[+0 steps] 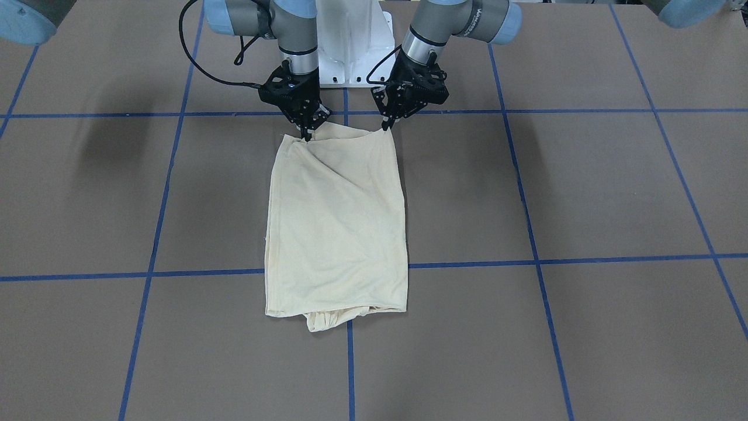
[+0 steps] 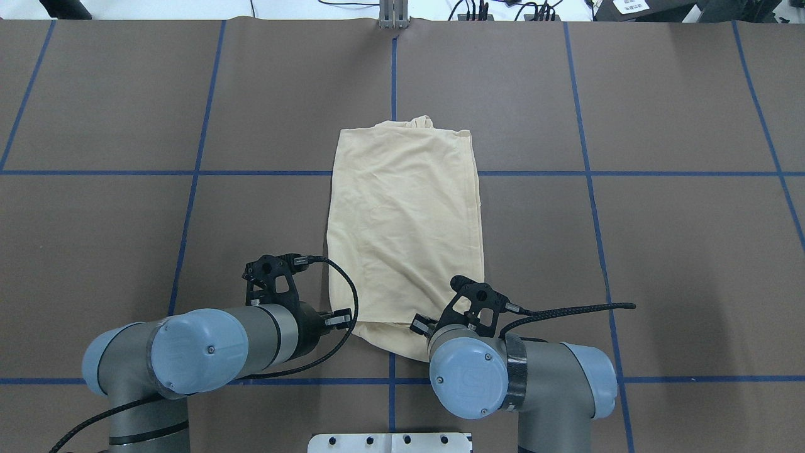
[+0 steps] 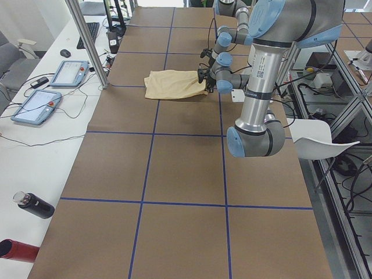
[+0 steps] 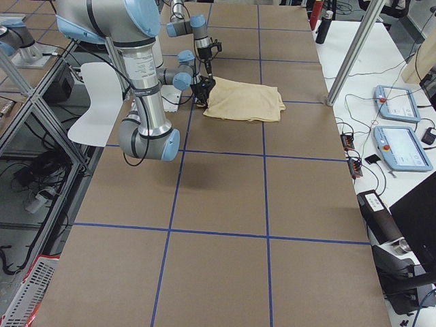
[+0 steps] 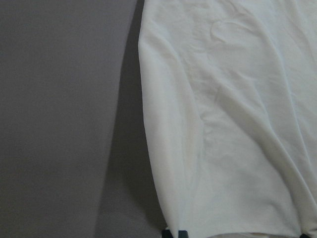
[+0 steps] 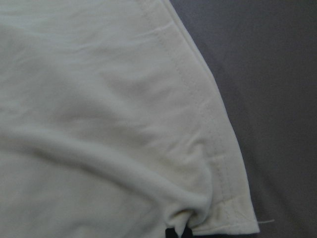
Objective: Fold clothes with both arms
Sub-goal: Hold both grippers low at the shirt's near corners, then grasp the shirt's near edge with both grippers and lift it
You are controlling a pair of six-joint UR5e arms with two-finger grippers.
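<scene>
Across the middle of the front-facing frame, from just below the upper blue line to the lower centre, the pale cream T-shirt (image 1: 336, 222) lies on the brown counter (image 1: 584, 187), folded into a long upright rectangle with its plain side up. A small bunch of fabric (image 1: 324, 320) pokes out under its lower edge, beside the vertical blue tape line (image 1: 350, 368). At the top edge of the cloth, both arms reach down in front of the white pedestal (image 1: 350, 52). The left fingers (image 1: 385, 124), at upper centre-right, are pinched shut on the shirt's upper right corner. The right fingers (image 1: 305, 134), at upper centre-left, are pinched shut on the upper left corner, where the cloth gathers into diagonal creases. Seen from overhead, the left arm (image 2: 188, 352) fills the lower left and the right arm (image 2: 503, 377) the lower centre-right, with the shirt's near edge between them. Each wrist view shows dark fingertips at the bottom edge with fabric puckered against them.
</scene>
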